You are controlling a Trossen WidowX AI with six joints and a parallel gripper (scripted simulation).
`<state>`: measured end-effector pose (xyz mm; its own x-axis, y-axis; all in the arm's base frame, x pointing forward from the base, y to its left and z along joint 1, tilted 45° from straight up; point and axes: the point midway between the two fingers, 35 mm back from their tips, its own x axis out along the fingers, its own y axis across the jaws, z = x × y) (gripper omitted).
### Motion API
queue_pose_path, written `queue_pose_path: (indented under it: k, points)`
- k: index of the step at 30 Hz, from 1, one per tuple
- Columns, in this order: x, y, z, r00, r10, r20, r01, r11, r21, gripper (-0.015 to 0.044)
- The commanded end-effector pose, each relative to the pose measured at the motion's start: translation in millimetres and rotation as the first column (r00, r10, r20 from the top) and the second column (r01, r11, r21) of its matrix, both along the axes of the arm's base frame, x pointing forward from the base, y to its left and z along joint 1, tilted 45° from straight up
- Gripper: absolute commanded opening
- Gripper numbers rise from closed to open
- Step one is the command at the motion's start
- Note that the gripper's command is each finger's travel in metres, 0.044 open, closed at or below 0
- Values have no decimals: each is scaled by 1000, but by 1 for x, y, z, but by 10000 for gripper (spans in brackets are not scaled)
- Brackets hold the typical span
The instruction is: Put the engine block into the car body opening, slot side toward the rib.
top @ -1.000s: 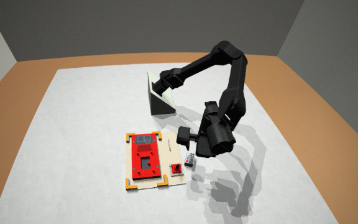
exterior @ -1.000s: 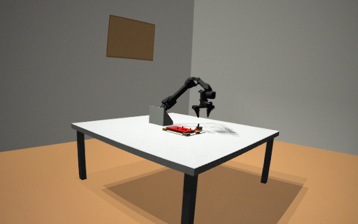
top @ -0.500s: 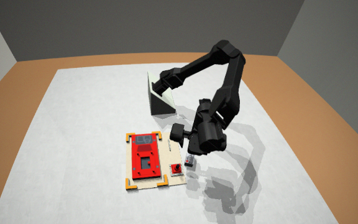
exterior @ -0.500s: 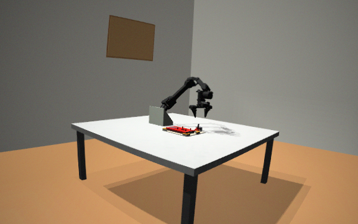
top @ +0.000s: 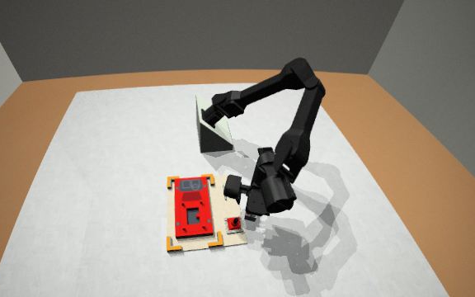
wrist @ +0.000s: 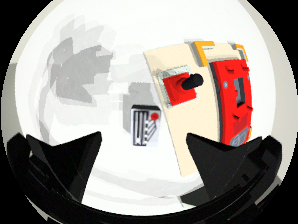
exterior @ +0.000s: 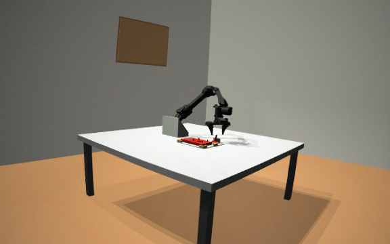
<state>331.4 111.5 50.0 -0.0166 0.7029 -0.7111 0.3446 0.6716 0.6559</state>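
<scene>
The engine block (wrist: 145,126) (top: 250,215) lies on the white table beside the cream board, a grey block with slanted bars and a red dot; the top view shows only a bit of it below the gripper. My gripper (exterior: 217,134) (wrist: 144,137) is open and empty, pointing down above the block, with a fingertip to each side in the wrist view. The red car body (top: 206,211) (exterior: 189,139) (wrist: 226,95) lies on the board. Its opening (top: 192,216) (wrist: 240,91) is empty; a small red rib (top: 198,215) juts in from one side.
The cream board (top: 235,241) has orange corner brackets (top: 174,248) (wrist: 201,50) around the car body. A red part with an upright black knob (top: 235,221) (wrist: 192,81) stands on the board between the car body and the engine block. The arm's wedge-shaped base mount (top: 213,142) (exterior: 170,126) stands behind.
</scene>
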Motion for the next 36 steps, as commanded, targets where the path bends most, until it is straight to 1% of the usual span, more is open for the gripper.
queue_pose_path:
  k: [1, 20, 32, 36]
  points:
    - [-2, 5, -5, 1000, -3, -12, 3, 1000, 5, 440]
    - [-3, 23, -24, 1000, -3, -12, 3, 1000, 6, 440]
    - [-3, 23, -24, 1000, -3, -12, 3, 1000, 6, 125]
    - [-3, 23, -24, 1000, -3, -12, 3, 1000, 6, 98]
